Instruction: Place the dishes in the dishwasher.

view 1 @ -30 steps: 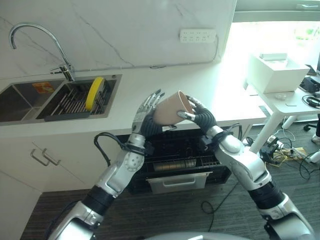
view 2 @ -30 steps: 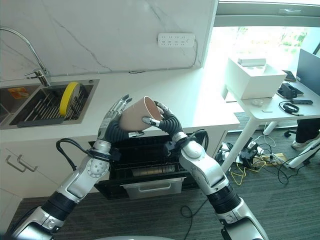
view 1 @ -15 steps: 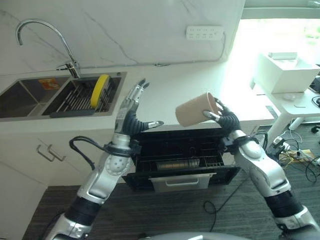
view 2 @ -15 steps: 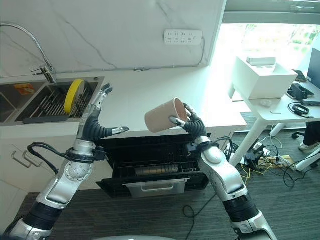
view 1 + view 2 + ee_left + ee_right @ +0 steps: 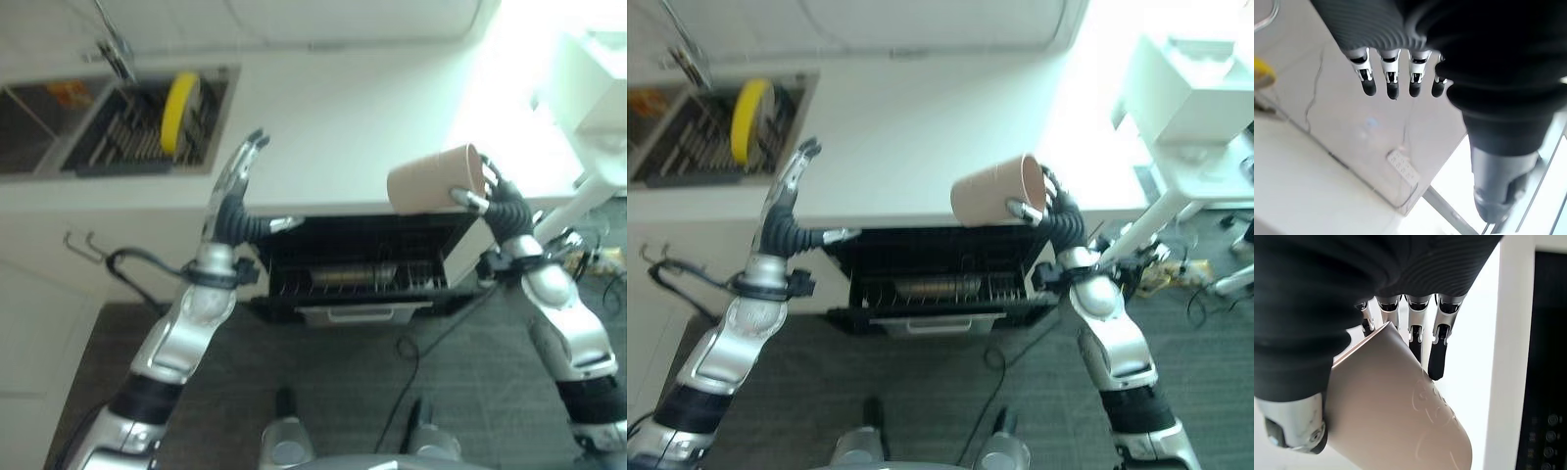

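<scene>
- Cup [image 5: 433, 179], tan, left eye view: lies on its side in the air, long axis running left to right, mouth toward the right hand [image 5: 493, 204], base to the left. It hangs over the right end of the open dishwasher drawer [image 5: 367, 279], at the near edge of the white countertop [image 5: 323, 137]. Judged: the move ahead is down and slightly left into the rack; the right arm is the nearer one and already carries the piece.
- Right eye view: right hand fingers curl round the cup's rim end, thumb on the near side. Left hand [image 5: 786, 213] stands well apart to the left, above the drawer's left end, fingers straight and spread upward, thumb out toward the drawer, holding nothing. Yellow plate [image 5: 747, 132] stands upright in the sink rack [image 5: 686, 147], far left.
- Left wrist view: left hand fingers [image 5: 1390, 83] extended in a row, nothing between them; wall and socket strip [image 5: 1403, 166] beyond.
- Right wrist view: cup wall [image 5: 1400, 416] held clear of the palm, fingers [image 5: 1437, 350] wrapped over its far side, thumb [image 5: 1295, 426] clamped on the near side; firm grasp. Dark dishwasher panel [image 5: 1547, 372] at one edge.
</scene>
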### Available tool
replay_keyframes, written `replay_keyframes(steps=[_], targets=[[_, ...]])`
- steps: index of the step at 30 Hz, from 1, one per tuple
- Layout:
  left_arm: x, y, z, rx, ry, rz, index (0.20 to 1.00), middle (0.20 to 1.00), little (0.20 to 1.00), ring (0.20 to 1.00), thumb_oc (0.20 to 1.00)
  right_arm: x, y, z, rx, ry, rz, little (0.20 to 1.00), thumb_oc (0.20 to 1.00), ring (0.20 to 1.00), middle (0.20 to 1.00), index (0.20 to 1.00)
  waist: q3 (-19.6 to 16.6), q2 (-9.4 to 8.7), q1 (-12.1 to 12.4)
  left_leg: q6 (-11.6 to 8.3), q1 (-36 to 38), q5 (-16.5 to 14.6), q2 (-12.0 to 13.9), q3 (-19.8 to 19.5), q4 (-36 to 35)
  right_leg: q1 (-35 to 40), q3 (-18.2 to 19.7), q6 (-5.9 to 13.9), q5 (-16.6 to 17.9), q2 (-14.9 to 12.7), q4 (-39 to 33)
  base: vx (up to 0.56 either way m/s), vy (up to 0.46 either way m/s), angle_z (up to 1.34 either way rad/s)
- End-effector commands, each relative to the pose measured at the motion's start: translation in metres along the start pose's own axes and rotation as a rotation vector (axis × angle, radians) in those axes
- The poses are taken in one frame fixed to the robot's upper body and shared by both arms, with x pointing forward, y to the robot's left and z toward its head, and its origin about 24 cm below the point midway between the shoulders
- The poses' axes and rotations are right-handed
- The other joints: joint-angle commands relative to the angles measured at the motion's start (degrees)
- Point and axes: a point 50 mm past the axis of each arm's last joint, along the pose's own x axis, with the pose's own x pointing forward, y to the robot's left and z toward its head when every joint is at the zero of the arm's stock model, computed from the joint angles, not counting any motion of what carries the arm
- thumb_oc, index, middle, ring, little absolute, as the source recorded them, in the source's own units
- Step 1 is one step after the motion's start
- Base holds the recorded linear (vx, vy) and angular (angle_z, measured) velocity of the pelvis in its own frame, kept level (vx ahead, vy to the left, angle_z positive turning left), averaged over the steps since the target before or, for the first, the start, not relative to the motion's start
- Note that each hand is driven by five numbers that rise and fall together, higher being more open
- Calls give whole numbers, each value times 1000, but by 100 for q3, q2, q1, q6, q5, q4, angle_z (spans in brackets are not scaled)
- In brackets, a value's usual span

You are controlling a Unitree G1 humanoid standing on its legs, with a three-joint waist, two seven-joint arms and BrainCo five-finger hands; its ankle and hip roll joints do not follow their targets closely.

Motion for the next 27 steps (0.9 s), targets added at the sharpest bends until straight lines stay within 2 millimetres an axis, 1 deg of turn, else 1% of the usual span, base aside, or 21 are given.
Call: replay_keyframes(steps=[1, 2, 4, 7, 9, 13, 19, 24, 27], targets=[[6, 5, 4, -43, 6, -49, 1000, 1000, 1000, 1000, 1000, 4, 0, 62, -35, -326, 21, 200, 200, 200, 200, 200, -110, -247, -151, -204, -165, -700, 188, 87, 1028, -322, 609, 150, -1041, -329, 1314, -103, 31, -5], [6, 4, 4, -46, 7, -56, 1000, 1000, 1000, 1000, 1000, 4, 1, 63, -39, -334, 23, 200, 200, 200, 200, 200, -84, -250, -154, -201, -225, -730, 198, 76, 1113, -389, 627, 148, -1073, -353, 1406, -77, 38, -1], [7, -2, 5, -49, 17, -94, 1000, 1000, 1000, 1000, 1000, 5, 5, 71, -63, -371, 35, 200, 200, 200, 200, 200, 14, -262, -185, -174, -504, -839, 256, -10, 1451, -715, 725, 150, -1206, -462, 1819, -45, 25, 5], [8, -7, 5, -56, 24, -136, 1000, 1000, 1000, 1000, 1000, 6, 6, 76, -78, -391, 39, 200, 200, 200, 200, 200, 68, -273, -202, -175, -659, -918, 294, -68, 1651, -899, 789, 173, -1273, -527, 2033, -7, 7, 0], [10, -10, 7, -64, 20, -166, 1000, 1000, 1000, 1000, 1000, 8, 8, 82, -89, -417, 36, 200, 200, 200, 200, 200, 134, -270, -217, -177, -800, -978, 327, -135, 1797, -1126, 872, 222, -1323, -608, 2259, -7, 25, -5], [12, -11, 8, -60, 9, -173, 1000, 1000, 1000, 1000, 1000, 7, 9, 88, -105, -450, 24, 200, 200, 200, 200, 200, 206, -276, -232, -180, -873, -1008, 347, -179, 1864, -1294, 951, 294, -1338, -682, 2419, 3, 3, 1], [11, -11, 13, -56, -17, -179, 1000, 1000, 1000, 1000, 1000, 4, 5, 98, -118, -492, -2, 200, 200, 200, 200, 200, 274, -285, -231, -185, -901, -1039, 369, -192, 1906, -1425, 994, 338, -1349, -737, 2566, 0, 1, -1], [7, -9, 15, -61, -31, -168, 1000, 1000, 1000, 1000, 1000, -6, 4, 104, -118, -543, -18, 200, 200, 200, 200, 200, 296, -281, -255, -193, -882, -1093, 402, -177, 1945, -1472, 1033, 348, -1395, -748, 2677, 13, 5, 1], [2, -8, 15, -56, -27, -171, 1000, 1000, 1000, 1000, 1000, -16, 4, 102, -110, -562, -32, 200, 200, 200, 200, 200, 315, -277, -288, -196, -866, -1101, 420, -150, 1941, -1496, 1064, 355, -1399, -736, 2703, 0, 0, 0]])
